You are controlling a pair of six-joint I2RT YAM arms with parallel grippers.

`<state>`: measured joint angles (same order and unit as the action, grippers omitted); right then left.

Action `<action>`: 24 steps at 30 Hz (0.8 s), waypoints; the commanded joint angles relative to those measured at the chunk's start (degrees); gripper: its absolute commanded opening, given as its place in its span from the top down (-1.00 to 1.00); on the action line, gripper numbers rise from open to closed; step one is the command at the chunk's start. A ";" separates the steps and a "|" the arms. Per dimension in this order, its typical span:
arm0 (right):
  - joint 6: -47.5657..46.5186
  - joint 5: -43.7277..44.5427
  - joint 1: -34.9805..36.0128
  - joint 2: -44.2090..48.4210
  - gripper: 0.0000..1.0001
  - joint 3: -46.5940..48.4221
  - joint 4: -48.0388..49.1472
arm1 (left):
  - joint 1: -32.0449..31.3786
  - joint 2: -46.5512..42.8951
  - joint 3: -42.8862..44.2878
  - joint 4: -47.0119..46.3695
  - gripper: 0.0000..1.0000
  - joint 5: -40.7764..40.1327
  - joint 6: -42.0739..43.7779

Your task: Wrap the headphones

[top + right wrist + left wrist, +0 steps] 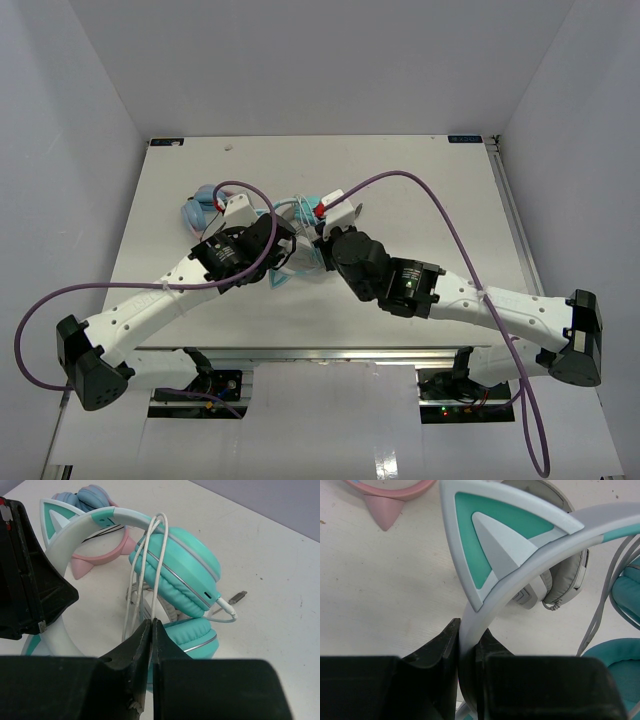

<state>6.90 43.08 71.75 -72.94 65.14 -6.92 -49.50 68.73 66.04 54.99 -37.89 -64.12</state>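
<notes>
The left claw [470,640] is pinching the headband [535,560], and the right claw [151,630] is pressing shut on the cable [145,565]. The right should be drawing each loop snug over the band while the left is holding firm. The headphones [192,575] are being held mid-surface [270,555] between the claws, their long axis running crosswise from cups to band.

We see teal cups and a pale band on the headphones [190,575], pink and blue on another pair [80,569]
</notes>
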 commanded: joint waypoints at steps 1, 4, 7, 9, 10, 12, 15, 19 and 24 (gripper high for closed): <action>-0.16 -2.37 0.03 1.13 0.85 0.12 2.94 | 0.16 -2.51 0.81 -2.92 1.00 -1.45 -2.39; -0.09 -4.23 0.77 1.87 0.85 -0.77 2.94 | 0.13 -1.25 1.94 -0.89 1.00 -1.91 -3.97; -0.32 -4.62 1.59 2.38 0.85 -1.38 2.89 | 0.10 0.05 3.42 0.44 1.00 -1.91 -5.22; -0.39 -4.76 1.94 2.54 0.85 -1.72 2.88 | 0.14 0.47 3.65 0.69 1.00 -1.72 -5.75; -0.39 -4.76 2.07 2.62 0.85 -1.85 2.80 | 0.18 0.60 3.74 0.65 1.00 -1.59 -5.83; -0.35 -4.54 2.48 2.94 0.85 -2.61 2.88 | 0.19 0.75 4.10 0.96 1.00 -1.62 -6.51; 0.21 -3.64 2.78 3.58 0.85 -4.11 2.79 | 0.19 0.62 4.69 1.85 1.00 -1.66 -7.39; 0.79 -2.61 2.81 4.06 0.85 -6.00 2.95 | 0.19 0.17 5.15 1.88 1.00 -1.27 -7.82; 1.01 -2.89 2.87 3.86 0.85 -7.42 3.64 | 0.19 -0.26 4.95 0.89 1.00 -0.35 -7.75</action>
<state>7.15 39.61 73.72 -70.09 59.02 -3.88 -49.66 70.37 67.88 60.20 -36.57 -68.07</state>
